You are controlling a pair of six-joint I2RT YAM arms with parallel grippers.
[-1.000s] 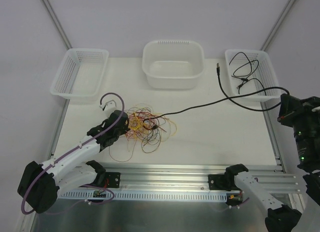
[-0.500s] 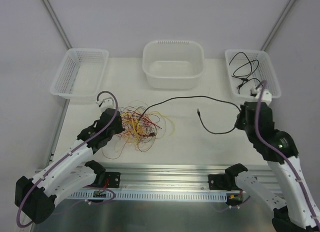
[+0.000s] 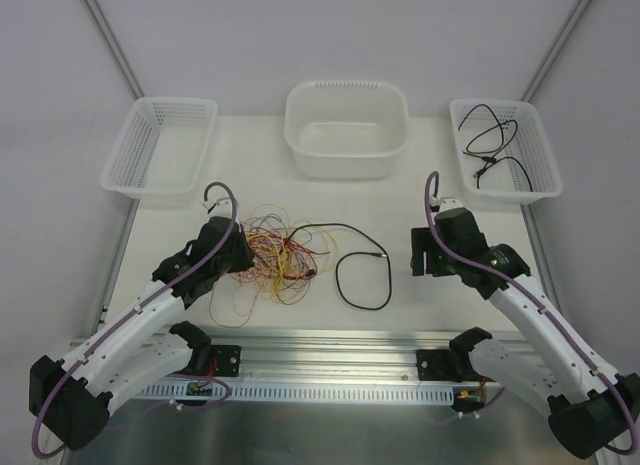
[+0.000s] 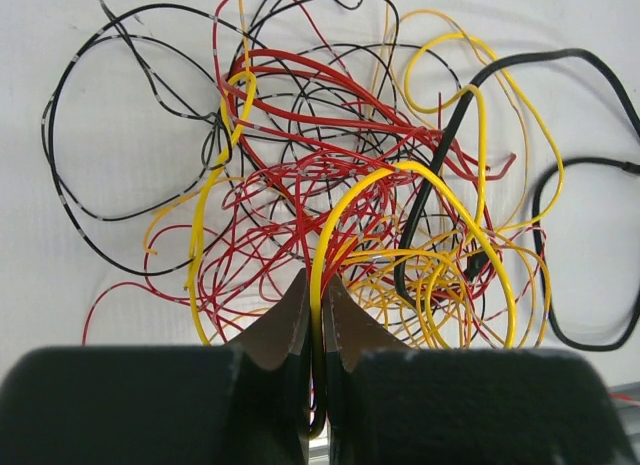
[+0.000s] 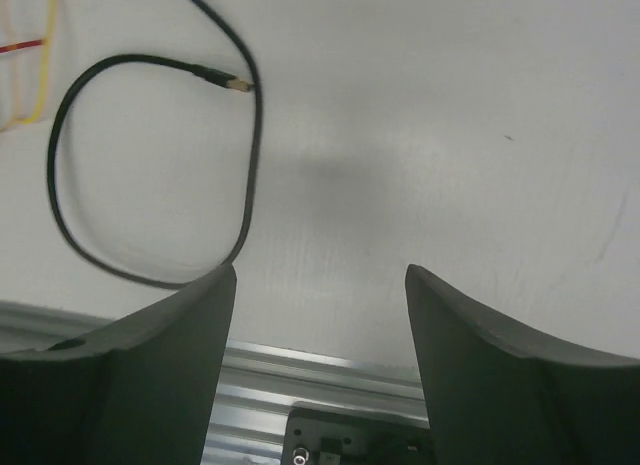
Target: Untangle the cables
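On the left-middle of the table (image 3: 450, 200), the cables (image 3: 280, 253) sit in one red-yellow-black clump. The left gripper (image 4: 315, 310) is pinched tight on a yellow cable (image 4: 316, 265) from it. The right gripper (image 5: 320, 285) hangs with its jaws wide apart and empty, beside a black cable (image 5: 252, 155) loop.

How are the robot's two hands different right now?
The left gripper is shut, the right gripper open. The left pinches a yellow wire in the tangle; the right holds nothing, over the table near a black cable. Both have dark fingers.
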